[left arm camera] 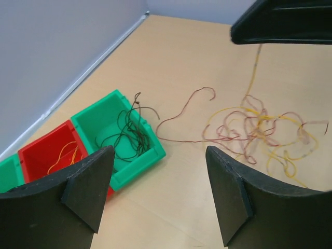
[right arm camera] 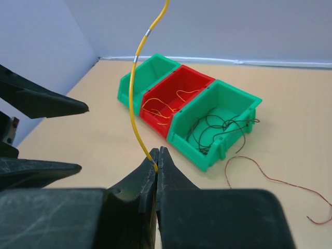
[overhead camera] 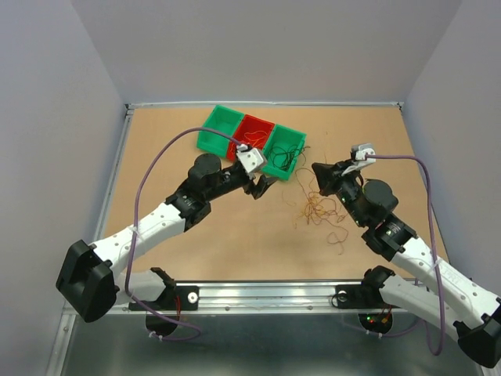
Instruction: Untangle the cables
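Observation:
The cables are a loose clump of thin orange-yellow and brown-red strands on the table; it also shows in the left wrist view. My right gripper is shut on one yellow strand, which rises from the tips. In the top view my right gripper is above the clump's far edge. My left gripper is open and empty, left of the clump and beside the bins; it also shows in the top view. A single brown-red strand trails out of the clump toward the bins.
Three bins stand in a row at the back: a green bin, a red bin holding orange strands, and a green bin holding black strands. Grey walls surround the table.

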Motion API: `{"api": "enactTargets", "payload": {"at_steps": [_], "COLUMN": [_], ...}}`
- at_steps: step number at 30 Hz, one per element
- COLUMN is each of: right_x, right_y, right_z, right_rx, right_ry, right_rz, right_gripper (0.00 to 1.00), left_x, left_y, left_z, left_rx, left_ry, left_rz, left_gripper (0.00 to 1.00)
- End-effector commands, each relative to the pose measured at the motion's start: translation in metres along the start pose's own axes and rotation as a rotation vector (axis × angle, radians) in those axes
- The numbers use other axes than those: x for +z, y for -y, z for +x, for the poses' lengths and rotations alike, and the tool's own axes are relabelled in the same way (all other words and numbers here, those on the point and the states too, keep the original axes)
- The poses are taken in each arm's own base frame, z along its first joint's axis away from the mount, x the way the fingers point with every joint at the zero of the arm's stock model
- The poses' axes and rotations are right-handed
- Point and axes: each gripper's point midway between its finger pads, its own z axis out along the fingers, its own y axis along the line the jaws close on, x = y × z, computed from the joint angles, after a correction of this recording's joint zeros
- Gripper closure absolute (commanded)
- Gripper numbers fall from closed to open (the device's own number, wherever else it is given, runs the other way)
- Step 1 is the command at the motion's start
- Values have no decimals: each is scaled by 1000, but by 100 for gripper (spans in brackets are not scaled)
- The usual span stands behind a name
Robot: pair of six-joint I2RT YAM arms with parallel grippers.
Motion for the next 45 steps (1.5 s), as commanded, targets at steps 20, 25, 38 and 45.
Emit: {"api": "enactTargets", "payload": {"at_steps": [20, 25, 38, 45], "right_x": [-24, -17, -20, -65], "right_y": [-115, -122, -198, -184], "right_z": [-38, -46, -341, -480], "right_rx": [67, 102, 210, 325], "right_ry": [87, 107, 494, 808], "right_rz": [-636, -653, -765, -665], "right_gripper": [100, 99, 99, 99], "left_x": [20, 23, 62, 77], "left_y": [66, 77, 94, 104], "left_z": [-30, -32, 47, 90], "left_rx": [41, 35, -11, -38], "left_ry": [184, 216, 63, -58], "left_rz": [376, 426, 456, 477], "left_gripper": [22, 32, 50, 54]}}
